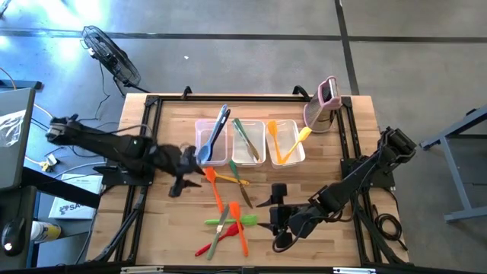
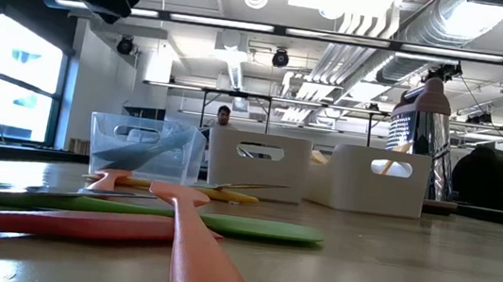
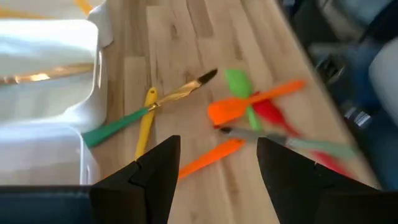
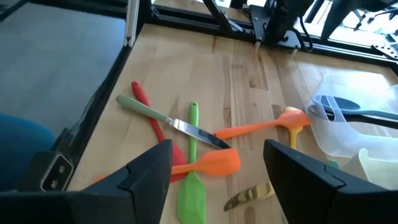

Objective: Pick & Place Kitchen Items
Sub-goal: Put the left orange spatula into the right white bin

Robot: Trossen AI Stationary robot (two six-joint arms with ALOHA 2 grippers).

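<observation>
Left arm reaches in from the left edge of the surface [image 1: 167, 228], held well above it and angled down. The left tool [image 1: 185, 162] sits just beside the left tub [image 1: 199, 125], fingers [image 3: 152, 180] spread, nothing between them. Right arm folds in from the middle of the right edge, elbow bent. The right tool [image 1: 278, 217] is near the front centre, released too, fingers [image 4: 146, 177] wide apart and empty.

Loose kitchen items lie between the two tools:
- orange spatula [image 4: 211, 165], green spatula [image 4: 191, 186], red utensil [image 4: 144, 106] and a green-handled knife [image 4: 180, 127] crossed in one heap, just ahead of the right tool in the right wrist view
- orange spoon [image 4: 267, 124] running toward the left tub
- yellow-handled utensil [image 3: 147, 121] and a green-handled gold-bladed one [image 3: 155, 109] crossed near the tubs, just ahead of the left tool

Already in tubs: blue spatula [image 1: 205, 151] with a dark utensil in the left tub, green-handled pieces in the middle tub [image 1: 249, 125], yellow and orange pieces in the right tub [image 1: 283, 125].

Pink-and-white gadget [image 1: 326, 103] stands at the far right corner.

Left wrist view is motion-blurred, so the heap there is hard to separate. Low view shows the utensils, tubs and gadget, and the left tool is cut off at its top-left edge.
</observation>
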